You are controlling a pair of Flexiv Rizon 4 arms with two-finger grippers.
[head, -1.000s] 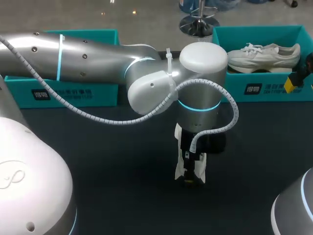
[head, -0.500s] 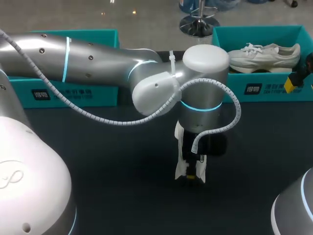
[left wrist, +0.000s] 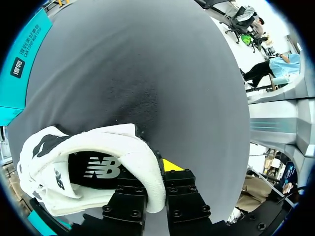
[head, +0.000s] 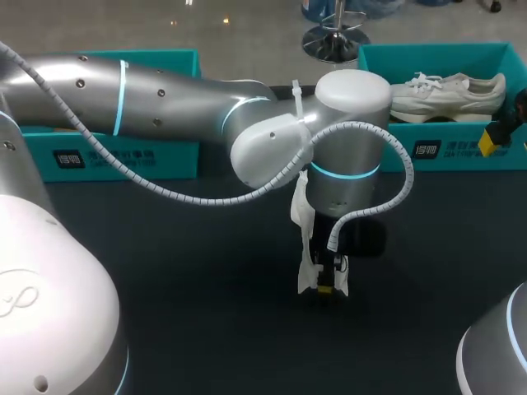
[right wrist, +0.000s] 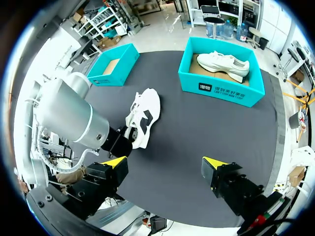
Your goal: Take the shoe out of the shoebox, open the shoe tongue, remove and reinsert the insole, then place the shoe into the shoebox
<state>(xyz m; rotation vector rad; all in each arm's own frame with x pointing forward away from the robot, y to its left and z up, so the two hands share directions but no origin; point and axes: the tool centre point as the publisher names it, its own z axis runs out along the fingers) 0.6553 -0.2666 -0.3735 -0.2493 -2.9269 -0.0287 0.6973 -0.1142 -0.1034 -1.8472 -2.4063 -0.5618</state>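
Head view notes.

- Table: dark, matte, cloth-like top.
- Left arm: smooth silver tube crossing in over the middle, wrist pointing down. It hides most of what it holds.
- Shoebox: teal card, open-topped, far beyond the left fingers on the right arm's side. Another shoe lies in it.
- Shoe: white trainer with dark panels, soft padded upper, out of the box at mid-table. Its long axis runs away from the left gripper toward the boxes, toe end farthest from those fingers. I cannot tell whether the sole rests on the table.
- Left fingers: clamped on the padded collar rim, one inside the opening and one outside.
- Right gripper: fingers wide apart, nothing between them, well apart from the shoe.
- Insole: dark, flat, just beside the left fingers inside the opening.

Judgement: the tongue lies past the opening from the left fingers, so the free right arm would have to cross to it.
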